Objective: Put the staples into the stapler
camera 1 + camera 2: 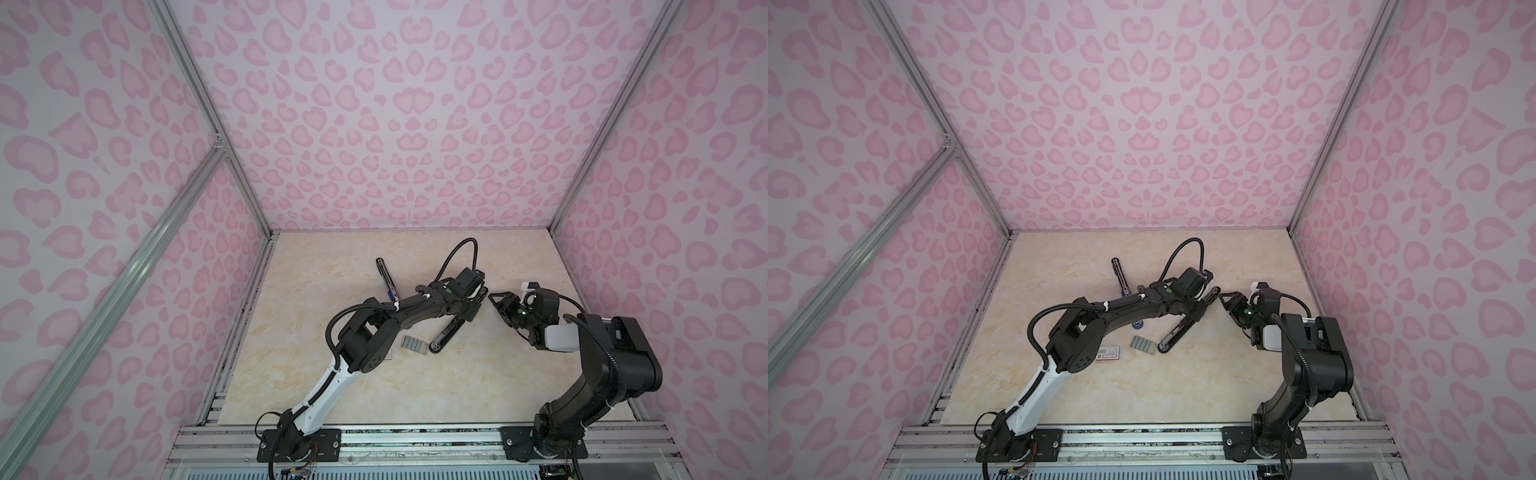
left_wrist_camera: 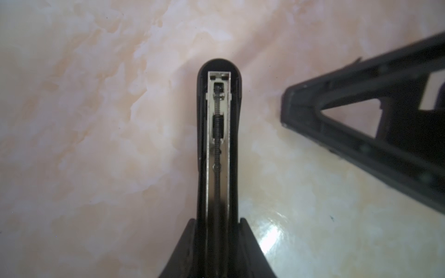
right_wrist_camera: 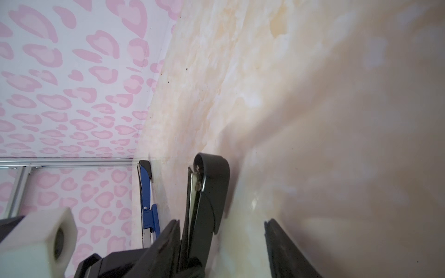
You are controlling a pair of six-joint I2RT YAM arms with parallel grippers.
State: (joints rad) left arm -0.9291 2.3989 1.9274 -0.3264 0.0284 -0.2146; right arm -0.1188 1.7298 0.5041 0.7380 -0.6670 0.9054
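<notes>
Top views: your left gripper [image 1: 471, 307] is clamped on the black stapler [image 1: 451, 332], which is hinged open. The staples [image 1: 414, 345] lie on the table [image 1: 374, 395], just beside the stapler's lower end. Your right gripper [image 1: 496, 302] sits near its raised end, not touching.
Left wrist: the left gripper pinches the stapler's open channel, spring [image 2: 218, 134] showing.
Right wrist: jaws stand partly apart, gripping nothing.

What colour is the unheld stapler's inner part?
Blue; the unheld stapler shows it best in the right wrist view.

Left end effector [image 2: 218, 220] clamped, right end effector [image 3: 222, 221] agape.
</notes>
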